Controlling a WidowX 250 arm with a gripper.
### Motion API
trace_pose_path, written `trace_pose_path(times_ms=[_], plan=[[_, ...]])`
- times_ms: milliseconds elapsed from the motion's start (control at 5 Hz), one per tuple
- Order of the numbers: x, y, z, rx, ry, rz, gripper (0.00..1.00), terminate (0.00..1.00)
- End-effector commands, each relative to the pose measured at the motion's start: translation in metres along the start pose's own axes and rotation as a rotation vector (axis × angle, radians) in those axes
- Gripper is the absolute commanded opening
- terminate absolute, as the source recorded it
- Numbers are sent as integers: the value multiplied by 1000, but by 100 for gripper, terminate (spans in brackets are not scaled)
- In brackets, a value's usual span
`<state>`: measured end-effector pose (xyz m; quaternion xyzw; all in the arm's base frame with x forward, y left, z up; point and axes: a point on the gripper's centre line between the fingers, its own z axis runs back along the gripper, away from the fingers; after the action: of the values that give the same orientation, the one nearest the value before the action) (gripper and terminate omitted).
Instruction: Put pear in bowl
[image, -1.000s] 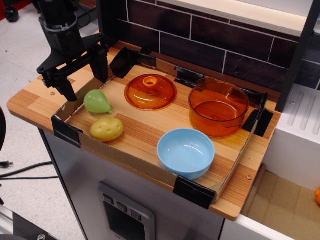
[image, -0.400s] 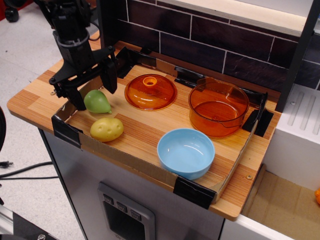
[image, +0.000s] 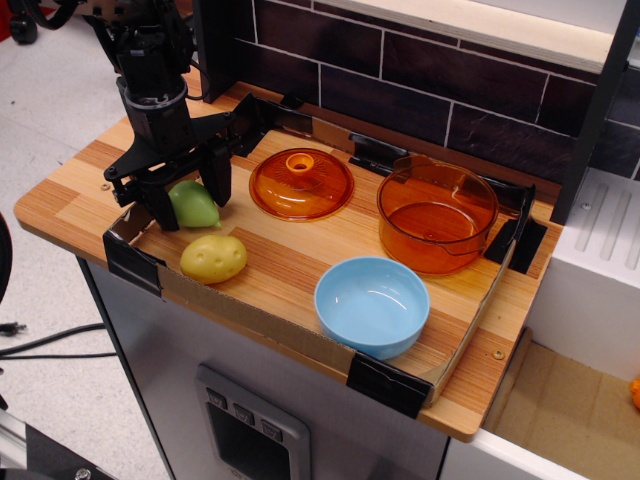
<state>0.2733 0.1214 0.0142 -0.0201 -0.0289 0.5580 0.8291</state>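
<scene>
The light-green pear (image: 194, 205) lies at the far left of the cardboard-walled tray, on the wooden board. My black gripper (image: 189, 200) is lowered over it with one finger on each side of the pear, jaws still spread and not visibly pressing it. The light-blue bowl (image: 372, 305) sits empty at the front of the tray, well to the right of the pear.
A yellow lumpy potato toy (image: 213, 258) lies just in front of the pear. An orange lid with a knob (image: 301, 183) lies right of the gripper. A transparent orange pot (image: 437, 217) stands at the back right. Low cardboard walls (image: 130, 262) ring the tray.
My gripper has moved right and down from above the tray's left corner, so that its fingers now straddle the pear. The pear and other objects have not moved.
</scene>
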Motion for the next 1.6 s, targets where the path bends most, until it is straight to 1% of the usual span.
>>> trace_pose_path(times_ms=[0,200,400,600,800,1000,1200,1400], plan=[[6,-7,63,-132,-28,-59,0,0],[-1,-22,97,-219,-89,-81,0,0],[-26,-39,115,-205,20,-147,0,0],[-62,-44,108,-166,33,-293,0,0],[-89,-42,104,-134,85,-360,0,0],[-109,-36,94,-109,115,-401,0,0],[-126,-32,80,-80,111,-465,0,0],[-132,-34,65,-93,95,-472,0,0]])
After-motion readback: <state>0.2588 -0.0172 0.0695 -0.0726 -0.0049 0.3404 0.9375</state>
